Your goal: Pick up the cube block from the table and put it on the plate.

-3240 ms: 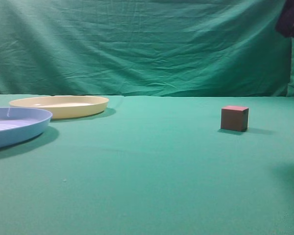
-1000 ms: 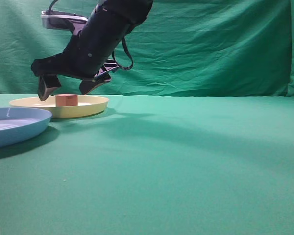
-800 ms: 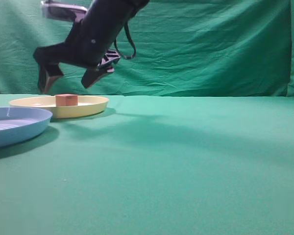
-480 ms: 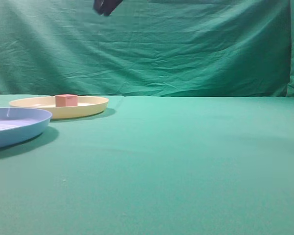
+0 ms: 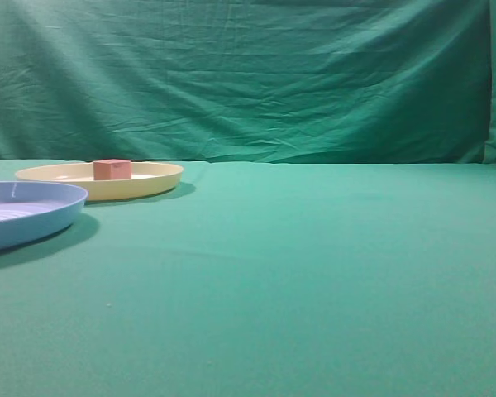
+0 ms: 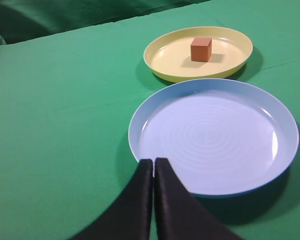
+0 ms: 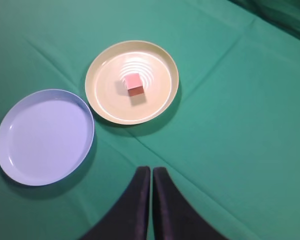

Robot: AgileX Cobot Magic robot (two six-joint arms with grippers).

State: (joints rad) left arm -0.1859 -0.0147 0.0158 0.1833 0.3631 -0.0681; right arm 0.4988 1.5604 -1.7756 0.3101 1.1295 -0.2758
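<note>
The small red cube block (image 5: 112, 169) sits inside the pale yellow plate (image 5: 153, 175) at the left of the green table (image 5: 314, 265). It also shows in the left wrist view (image 6: 201, 49) on the plate (image 6: 162, 62) and in the right wrist view (image 7: 134, 83) on the plate (image 7: 105, 102). My left gripper (image 6: 153, 162) is shut and empty, its tips over the near rim of the light blue plate. My right gripper (image 7: 151, 171) is shut and empty, high above the cloth, well away from the plate. Neither gripper shows in the exterior view.
A light blue plate (image 5: 33, 219) lies in front of the yellow one at the left edge; it fills the left wrist view (image 6: 215, 135) and shows in the right wrist view (image 7: 45, 135). A wrinkled green backdrop (image 5: 248, 74) hangs behind the table.
The right arm hung over the yellow plate with jaws barely open, high above the cube; it rose up and out of the exterior view. The cube stays on the plate.
</note>
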